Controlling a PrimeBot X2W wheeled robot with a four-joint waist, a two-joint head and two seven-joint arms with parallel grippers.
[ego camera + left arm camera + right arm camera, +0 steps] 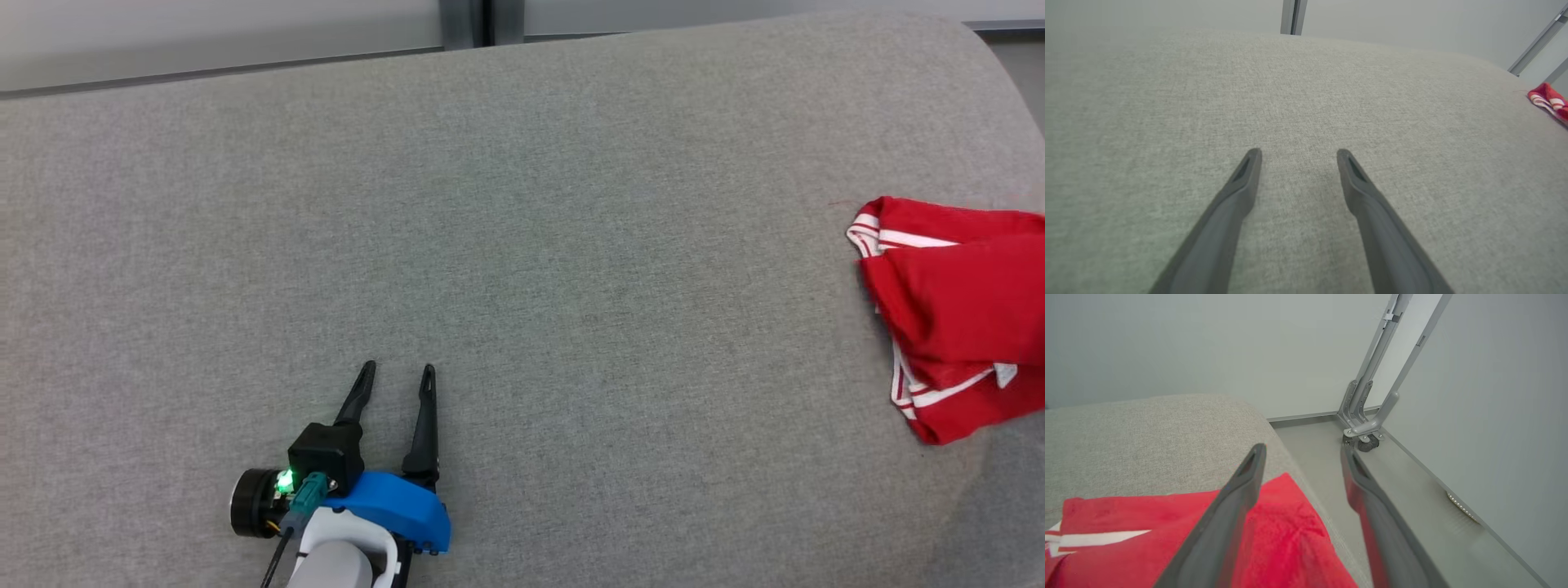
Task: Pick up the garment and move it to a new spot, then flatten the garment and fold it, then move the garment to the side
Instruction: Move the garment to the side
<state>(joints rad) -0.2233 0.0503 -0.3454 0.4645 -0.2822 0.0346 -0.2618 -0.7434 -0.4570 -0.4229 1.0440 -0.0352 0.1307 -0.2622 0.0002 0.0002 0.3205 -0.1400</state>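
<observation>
The garment (959, 314) is red with white stripes and lies folded at the right edge of the grey fabric surface (522, 245). A corner of the garment (1548, 100) shows far right in the left wrist view. My left gripper (398, 376) rests open near the front left of the surface, its fingers (1237, 196) spread over bare fabric, far from the garment. In the right wrist view my right gripper (1301, 451) stands open above the garment (1167, 535), with nothing between its fingers (1233, 498).
The grey surface (1147, 433) drops off at its right edge to a grey floor (1323, 457). A metal frame leg with a caster (1367, 437) stands by the pale wall. A wall runs behind the surface.
</observation>
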